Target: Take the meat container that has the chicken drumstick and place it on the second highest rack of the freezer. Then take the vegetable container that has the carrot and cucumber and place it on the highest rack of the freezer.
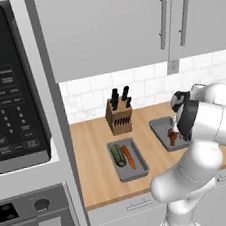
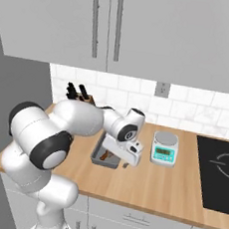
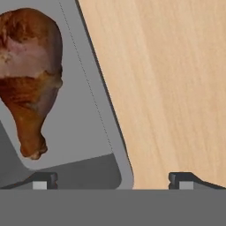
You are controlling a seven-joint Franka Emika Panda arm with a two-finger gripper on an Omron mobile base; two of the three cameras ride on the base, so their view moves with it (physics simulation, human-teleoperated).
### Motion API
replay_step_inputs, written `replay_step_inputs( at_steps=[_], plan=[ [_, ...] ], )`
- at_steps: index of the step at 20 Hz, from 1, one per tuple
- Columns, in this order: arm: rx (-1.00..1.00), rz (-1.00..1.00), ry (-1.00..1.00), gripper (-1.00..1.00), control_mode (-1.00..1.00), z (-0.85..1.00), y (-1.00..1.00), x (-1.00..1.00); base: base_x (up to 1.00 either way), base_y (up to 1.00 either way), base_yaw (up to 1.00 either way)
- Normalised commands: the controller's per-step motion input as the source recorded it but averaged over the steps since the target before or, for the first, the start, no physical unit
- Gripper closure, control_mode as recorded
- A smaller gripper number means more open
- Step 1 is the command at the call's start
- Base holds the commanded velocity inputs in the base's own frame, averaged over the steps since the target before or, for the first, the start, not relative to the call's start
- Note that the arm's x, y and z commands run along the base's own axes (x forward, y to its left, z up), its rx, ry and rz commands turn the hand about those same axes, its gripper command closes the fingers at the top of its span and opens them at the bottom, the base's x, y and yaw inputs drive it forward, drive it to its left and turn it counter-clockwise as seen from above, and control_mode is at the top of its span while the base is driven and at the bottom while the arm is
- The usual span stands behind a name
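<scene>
The meat container is a grey tray on the wooden counter, with the reddish-brown chicken drumstick lying in it. My gripper hangs open just above the tray's near corner, one fingertip over the tray and the other over bare wood, so the rim lies between them. From the right base view the gripper points down at the meat container. The vegetable container holds the dark green cucumber and the orange carrot, left of the meat container. The freezer is out of view.
A wooden knife block stands behind the vegetable tray. A small kitchen scale sits right of the meat tray, with a black cooktop beyond it. The black oven column rises at the left. Wall cabinets hang above.
</scene>
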Motion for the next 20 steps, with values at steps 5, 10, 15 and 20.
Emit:
replay_step_inputs(
  at_steps=[5, 10, 15, 20],
  plan=[
    [-0.03, -0.03, 0.01, -1.0, -1.0, -0.16, 0.0, 0.1, 0.0, 0.0, 0.0],
    [-0.05, -0.03, 0.02, -1.0, -1.0, -0.34, 0.0, 0.1, 0.0, 0.0, 0.0],
    [-0.03, -0.01, 0.0, -1.0, -1.0, -0.3, 0.0, 0.01, 0.0, 0.0, 0.0],
    [0.0, 0.0, 0.0, 1.0, -1.0, 0.0, 0.0, 0.0, 0.0, 0.0, 0.0]
  ],
)
